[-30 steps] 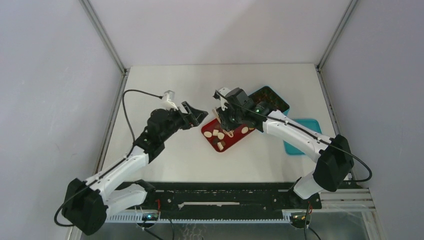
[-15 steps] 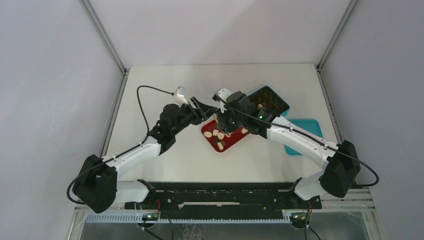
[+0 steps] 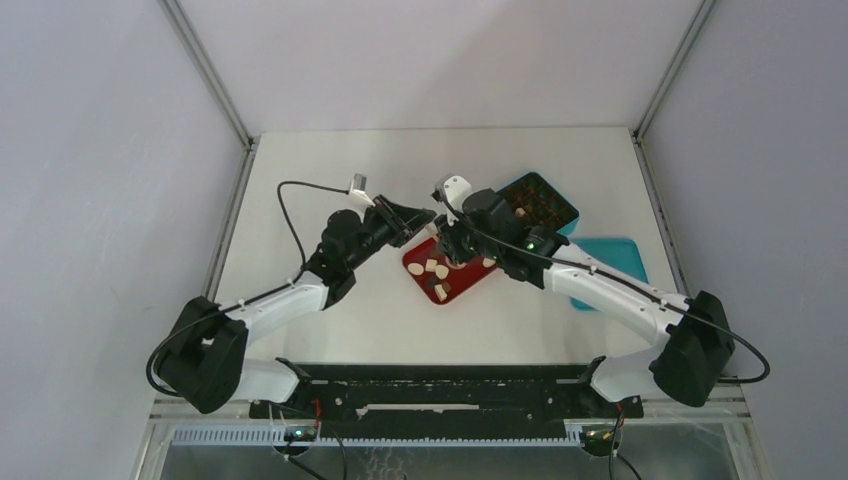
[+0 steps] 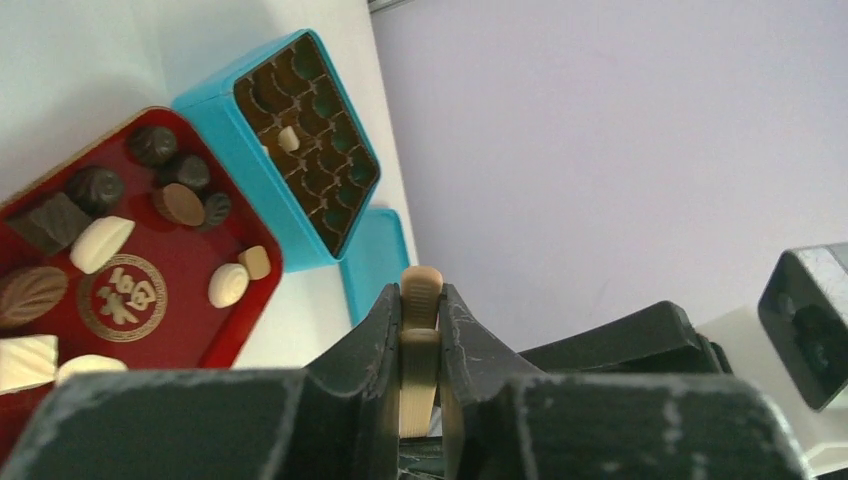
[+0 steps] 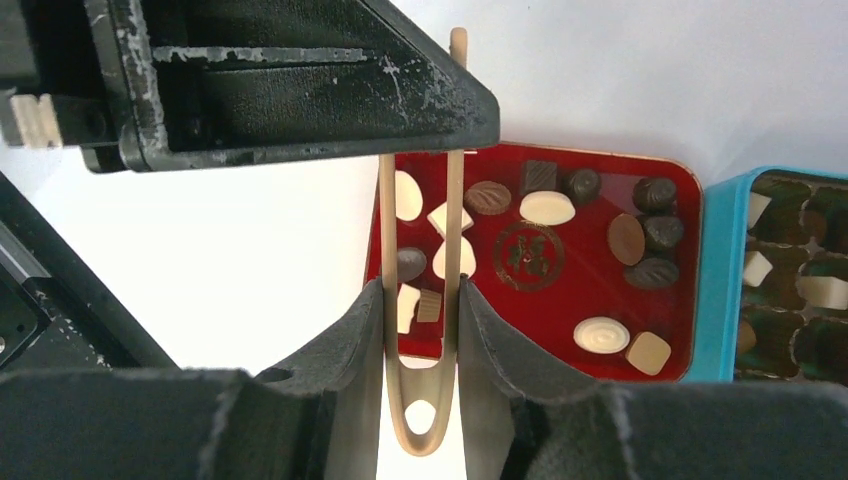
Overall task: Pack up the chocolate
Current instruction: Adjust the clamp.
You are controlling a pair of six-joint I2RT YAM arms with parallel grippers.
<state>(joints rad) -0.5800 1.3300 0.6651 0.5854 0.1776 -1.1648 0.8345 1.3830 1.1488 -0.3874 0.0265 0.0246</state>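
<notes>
Our left claw [image 4: 421,300] is closed on the tan wooden tongs [image 4: 421,285], the wood pinched between its two dark fingers at the bottom centre of the left wrist view. Our right claw [image 5: 422,295] grips the same tongs near their looped end, its fingers pressed against the outside of both arms. The arms run up the frame and pass behind the left claw, with one tip poking out above it. We cannot tell whether the left claw has caught both arms or only one.

Beneath the tongs lies the red tray [image 5: 570,295], and on it the chocolate [image 5: 547,207]: dark, tan and cream pieces lying loose. A few pieces already sit in the brown grid [image 4: 320,170] of the teal box [image 4: 258,180], just beside the tray at the right edge of the right wrist view. A teal lid [image 4: 375,260] lies near it on the white tabletop [image 3: 330,170].

We judge this to be a handover, and the risk lies in its timing. If either arm pulls while both claws clamp, the thin wood may bend, crack or twist out of line. If the right claw lets go while the left has a poor hold near the tips, the tongs could swing down onto the tray and knock pieces out.

The only marking is a gold round seal [image 4: 122,297] at the tray's centre, and its characters are too small for us to read. No brand shows.
</notes>
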